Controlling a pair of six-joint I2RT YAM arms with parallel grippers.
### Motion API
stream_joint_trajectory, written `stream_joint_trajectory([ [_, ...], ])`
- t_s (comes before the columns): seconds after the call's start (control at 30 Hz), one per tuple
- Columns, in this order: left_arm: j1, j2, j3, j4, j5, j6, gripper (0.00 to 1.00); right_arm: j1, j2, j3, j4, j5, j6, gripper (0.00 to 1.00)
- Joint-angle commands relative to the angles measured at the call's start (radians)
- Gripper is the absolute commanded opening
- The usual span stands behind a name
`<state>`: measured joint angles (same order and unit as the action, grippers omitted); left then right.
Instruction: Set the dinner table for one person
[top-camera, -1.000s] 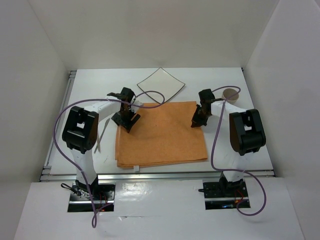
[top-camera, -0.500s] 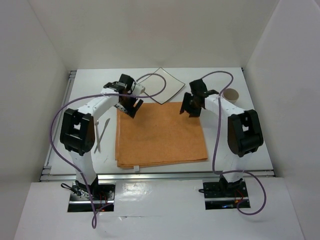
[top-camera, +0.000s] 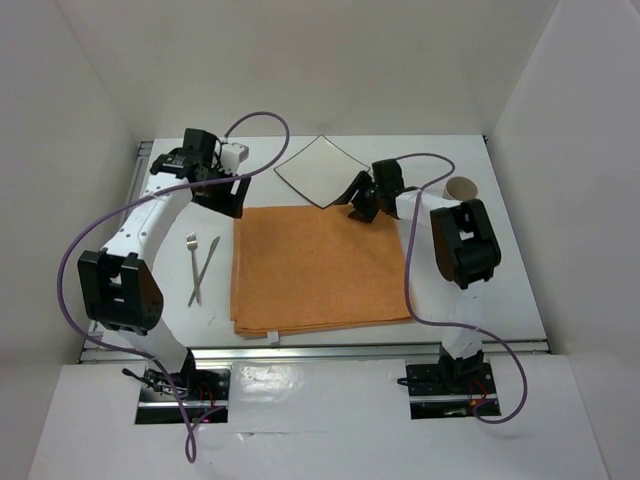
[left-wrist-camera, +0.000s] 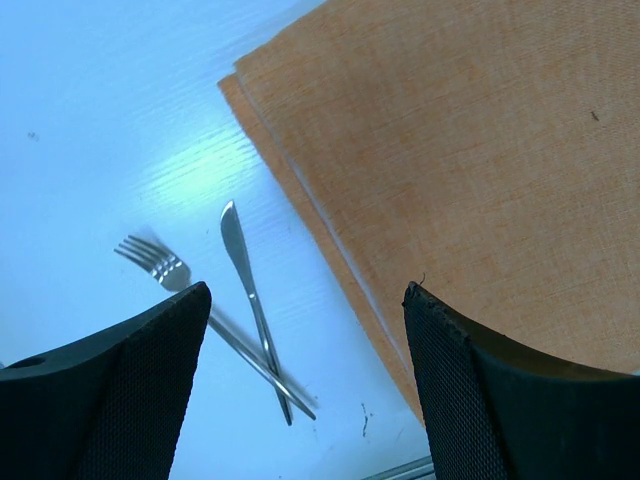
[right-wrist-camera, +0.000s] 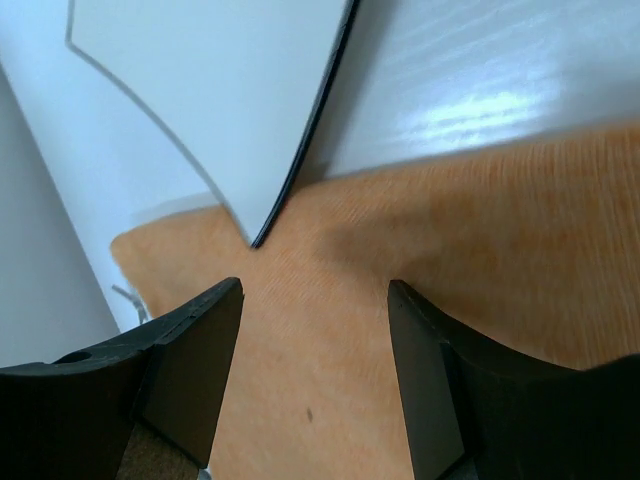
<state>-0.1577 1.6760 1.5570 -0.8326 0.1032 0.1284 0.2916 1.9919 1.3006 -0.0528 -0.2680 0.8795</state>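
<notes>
You're looking at the bench (top-camera: 505, 315): a broad, matte-white rectangular top, lying flat with metal-railed edges.

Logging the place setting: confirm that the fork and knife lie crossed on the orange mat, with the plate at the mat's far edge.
Wrong in one respect. The fork and knife do lie crossed, but on the bare white table left of the orange mat, not on it, as the left wrist view shows. The plate is at the mat's far edge.

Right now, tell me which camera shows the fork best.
The left wrist view: the fork lies close, tines clear, its handle crossing the knife. The top external view shows it small, left of the orange mat. The right wrist view does not show it clearly.
</notes>
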Motion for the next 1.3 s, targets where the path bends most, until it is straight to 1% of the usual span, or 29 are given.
stream_joint_trajectory([
  [0.0,0.049,-0.068,-0.017,-0.025,0.032,0.011,0.84,-0.006,0.077,0.081,0.128,0.0,0.046,0.68],
  [0.1,0.092,-0.068,-0.017,-0.036,0.045,0.011,0.84,-0.028,0.139,0.103,0.22,-0.013,0.045,0.65],
  [0.23,0.135,-0.068,-0.026,-0.045,0.059,0.011,0.84,-0.048,0.186,0.138,0.234,-0.049,0.035,0.61],
  [0.3,0.149,-0.068,-0.026,-0.045,0.059,0.011,0.84,-0.057,0.168,0.138,0.234,-0.062,0.026,0.58],
  [0.37,0.161,-0.059,-0.026,-0.045,0.059,0.011,0.84,-0.057,0.145,0.138,0.174,-0.044,0.026,0.58],
  [0.47,0.181,-0.038,-0.035,-0.045,0.059,0.02,0.84,-0.069,0.125,0.097,0.223,-0.043,0.061,0.58],
  [0.5,0.181,-0.029,-0.035,-0.045,0.059,0.02,0.84,-0.081,0.168,0.11,0.223,-0.074,0.099,0.58],
  [0.63,0.199,0.007,0.023,-0.057,0.081,0.011,0.84,-0.081,0.251,0.181,0.249,-0.129,0.151,0.58],
  [0.77,0.199,0.028,0.032,-0.066,0.095,0.011,0.84,-0.081,0.301,0.199,0.277,-0.129,0.185,0.58],
  [0.87,0.199,0.037,0.032,-0.066,0.095,0.011,0.84,-0.081,0.337,0.232,0.213,-0.119,0.197,0.58],
  [1.0,0.208,0.037,0.041,-0.066,0.104,0.011,0.84,-0.081,0.372,0.243,0.223,-0.096,0.217,0.58],
  [1.2,0.208,0.047,0.051,-0.076,0.115,0.002,0.84,-0.072,0.451,0.262,0.223,-0.086,0.3,0.51],
  [1.27,0.208,0.047,0.051,-0.076,0.115,-0.009,0.84,-0.063,0.47,0.262,0.223,-0.086,0.326,0.44],
])
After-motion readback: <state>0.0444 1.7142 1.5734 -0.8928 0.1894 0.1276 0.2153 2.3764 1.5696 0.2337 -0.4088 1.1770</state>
